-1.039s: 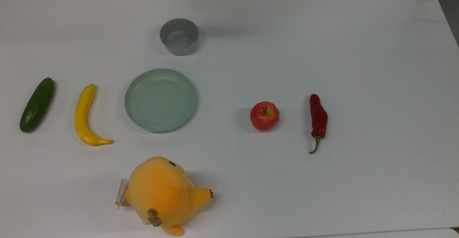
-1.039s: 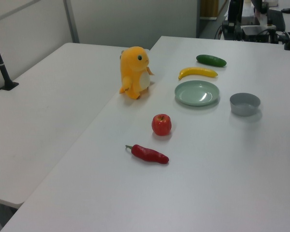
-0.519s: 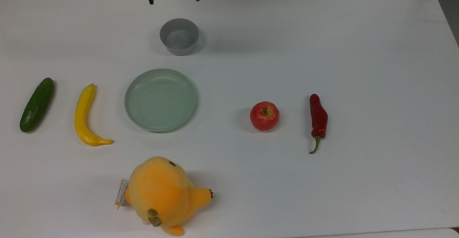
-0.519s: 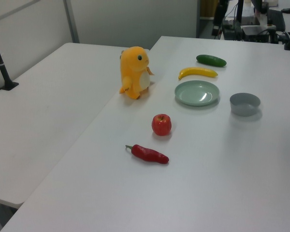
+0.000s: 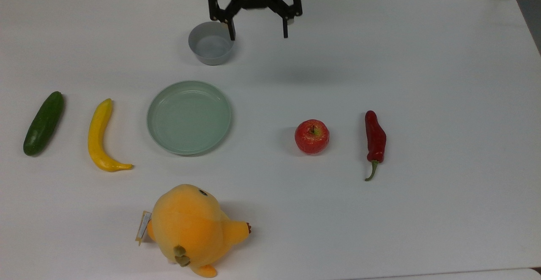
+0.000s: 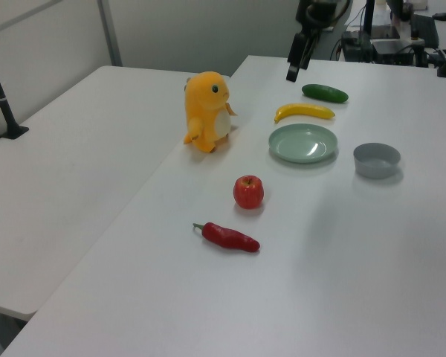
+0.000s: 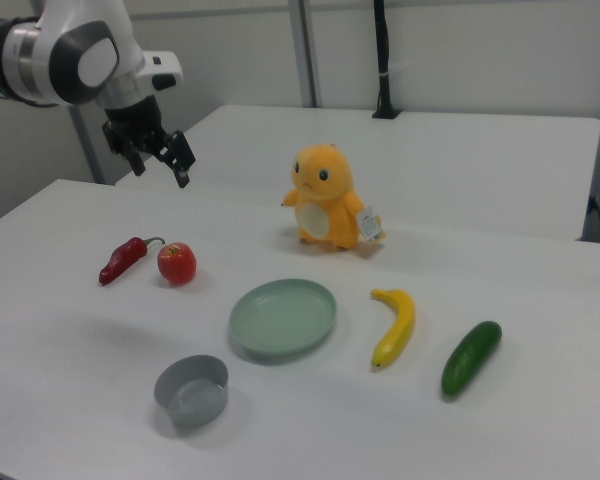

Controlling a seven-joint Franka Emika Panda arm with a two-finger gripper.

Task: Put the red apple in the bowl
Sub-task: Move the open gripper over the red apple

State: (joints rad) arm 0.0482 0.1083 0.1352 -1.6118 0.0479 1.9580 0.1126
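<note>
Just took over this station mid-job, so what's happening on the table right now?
The arm's tool hangs above the table with its fingers spread and nothing in them. In the top view it sits near the bowl, well away from the apple. The apple rests untouched on the table between the plate and the chili. The bowl is empty, so nothing has been picked up yet.

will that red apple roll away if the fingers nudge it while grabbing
Probably somewhat. The small round red apple has no flat sides showing, so an off-centre nudge could roll it along the smooth white table. It sits stem-up and steady, so its base likely resists a little. Its glossy skin may also be slippery for the open gripper.
</note>
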